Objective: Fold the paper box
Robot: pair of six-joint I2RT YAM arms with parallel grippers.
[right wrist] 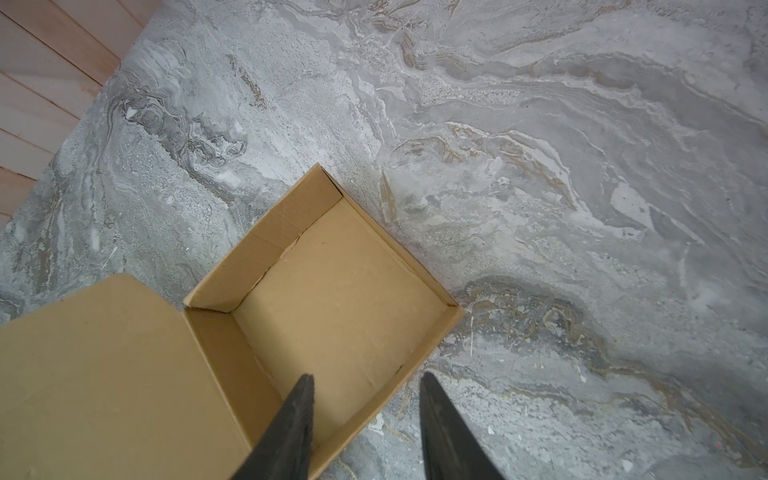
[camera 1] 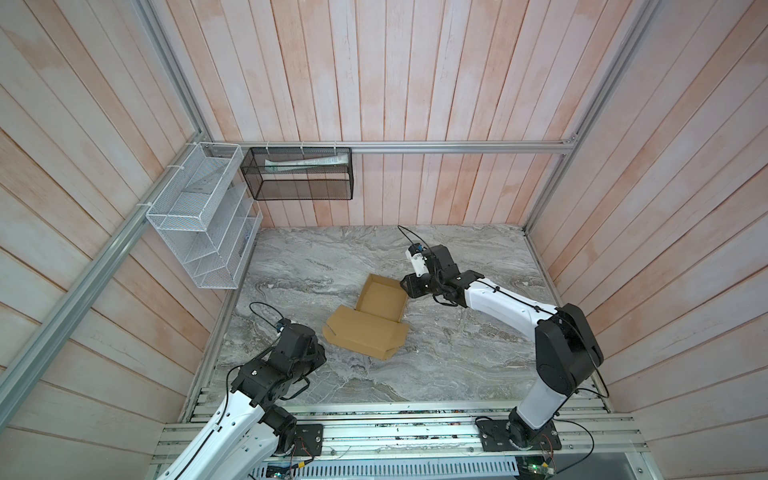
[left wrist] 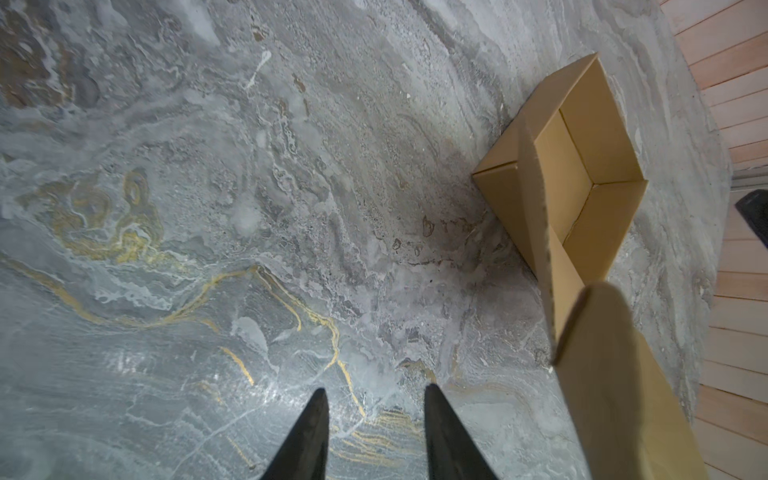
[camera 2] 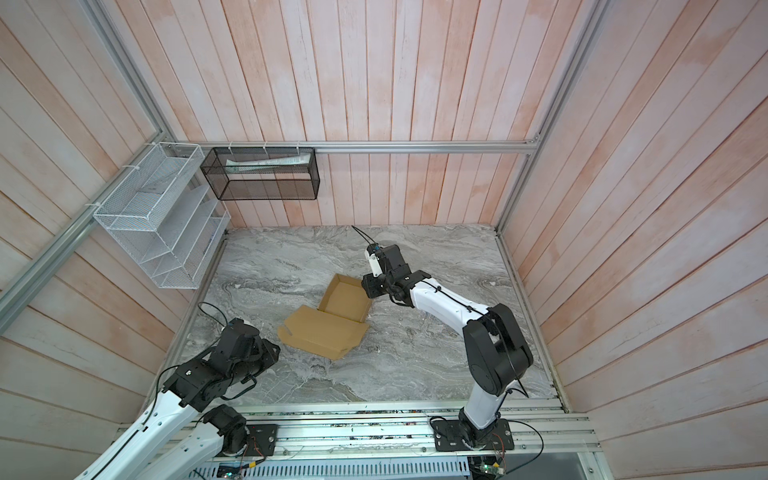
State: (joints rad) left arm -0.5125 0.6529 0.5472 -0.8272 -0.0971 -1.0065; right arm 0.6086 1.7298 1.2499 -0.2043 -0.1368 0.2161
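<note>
While the tray (right wrist: 345, 299) of the paper box (camera 1: 374, 316) already stands with four walls up near the middle of the tabletop (camera 1: 457, 353), its lid (camera 1: 365, 334) lies open, stretching from the tray toward 7 o'clock. We judge the folding well past halfway. What is left is swinging the lid over and tucking its flaps.

The right jaws are apart and hold nothing, poised astride the tray's 3 o'clock wall. The left jaws are apart too, over bare tabletop at the lid's 8 o'clock.

We see nothing on the tabletop blocking the lid's swing. A white wire rack (camera 1: 199, 216) at 10 o'clock and a black mesh basket (camera 1: 299, 174) at 11 o'clock hang on the walls, close together.
</note>
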